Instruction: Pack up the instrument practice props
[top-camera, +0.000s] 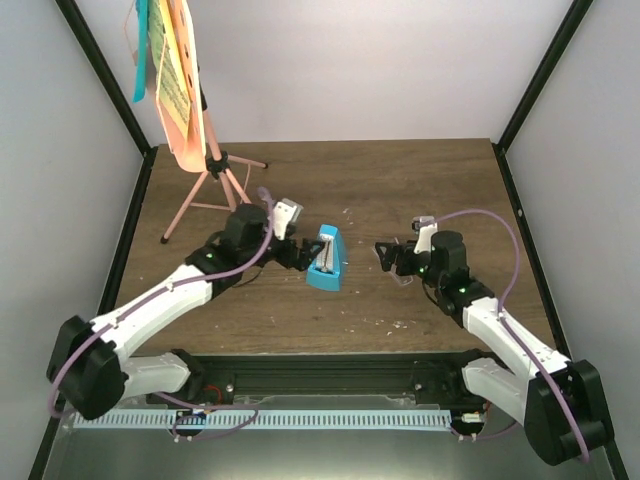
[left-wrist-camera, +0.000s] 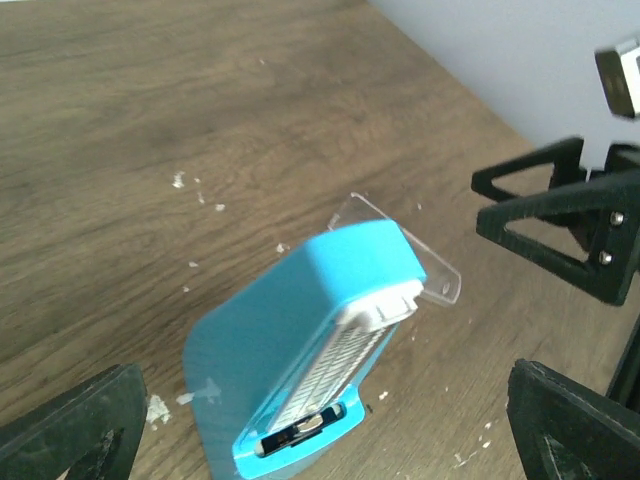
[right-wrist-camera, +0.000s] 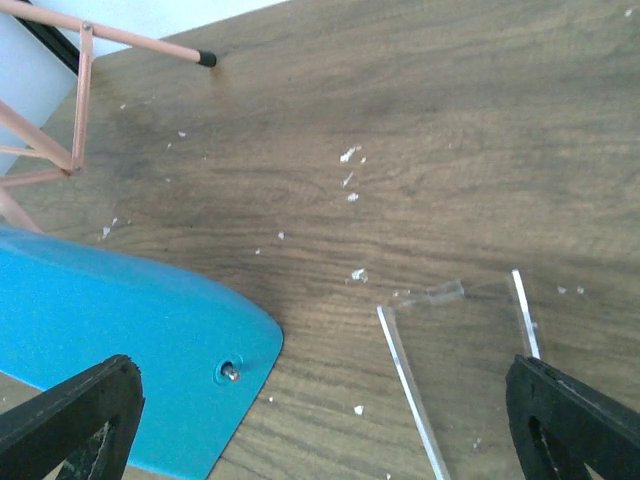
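Observation:
The blue wedge metronome (top-camera: 325, 258) stands mid-table, its clear cover off. My left gripper (top-camera: 303, 257) is open just left of it; in the left wrist view (left-wrist-camera: 322, 425) the metronome (left-wrist-camera: 310, 330) sits between the wide-apart fingers without touching them. The clear cover (right-wrist-camera: 460, 360) lies flat on the wood below the open fingers of my right gripper (right-wrist-camera: 320, 420), which is right of the metronome in the top view (top-camera: 386, 257). The salmon-pink music stand (top-camera: 210, 180) stands at the back left, holding yellow sheets (top-camera: 175, 75) and a blue sheet (top-camera: 140, 50).
White crumbs (right-wrist-camera: 350, 155) dot the wooden table (top-camera: 400, 190). Black frame posts (top-camera: 105, 70) and white walls close in the sides and back. The stand's tripod legs (right-wrist-camera: 80, 90) spread over the back-left corner. A white cable rail (top-camera: 300, 418) runs along the near edge.

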